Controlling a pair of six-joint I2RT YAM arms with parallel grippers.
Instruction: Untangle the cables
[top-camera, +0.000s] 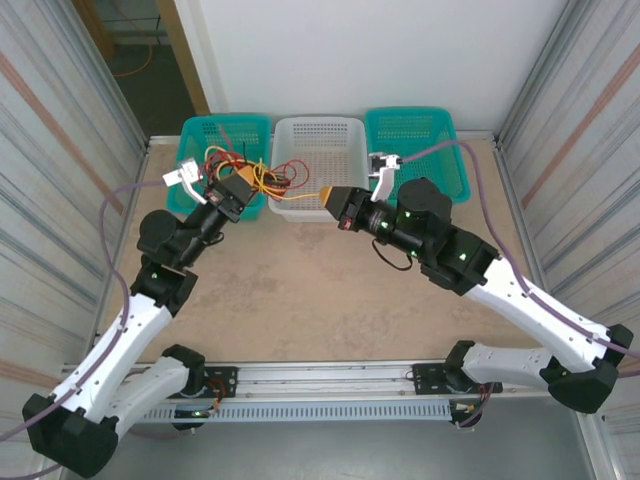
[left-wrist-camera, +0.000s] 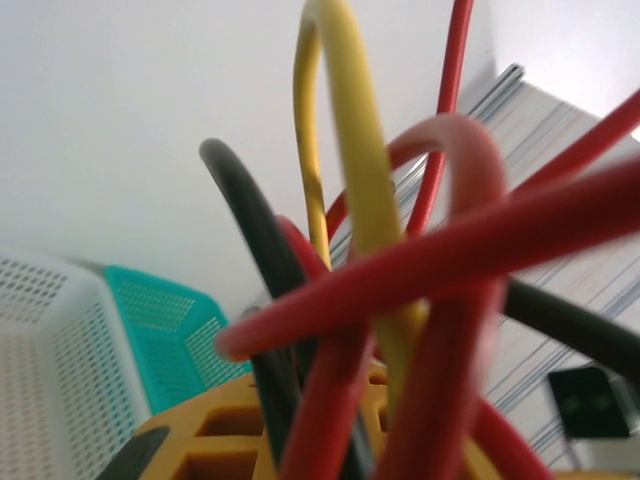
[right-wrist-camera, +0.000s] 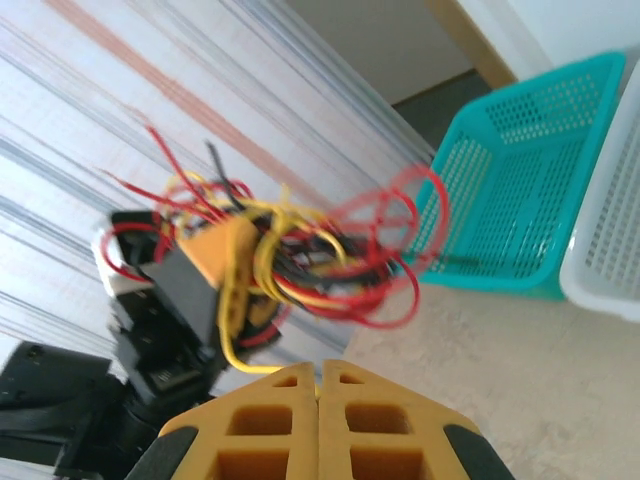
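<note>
Right wrist view: gripped cables (right-wrist-camera: 292, 262) in left tool (right-wrist-camera: 226, 268); right tool (right-wrist-camera: 320, 372) shut on one yellow strand.

Red, yellow, black cables (top-camera: 270, 180); white perforated basket (top-camera: 322, 160); yellow-orange right hand (right-wrist-camera: 320, 372).

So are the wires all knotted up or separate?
Knotted up: red, yellow and black wires loop over each other in one bunch at the left gripper.

The cables (top-camera: 262, 176) are thin red, yellow and black wires knotted into one loose bunch; it hangs clear of the table, clamped in the left gripper (top-camera: 240, 188); one yellow strand runs to the right gripper (right-wrist-camera: 319, 372), pinched at its tips.
</note>
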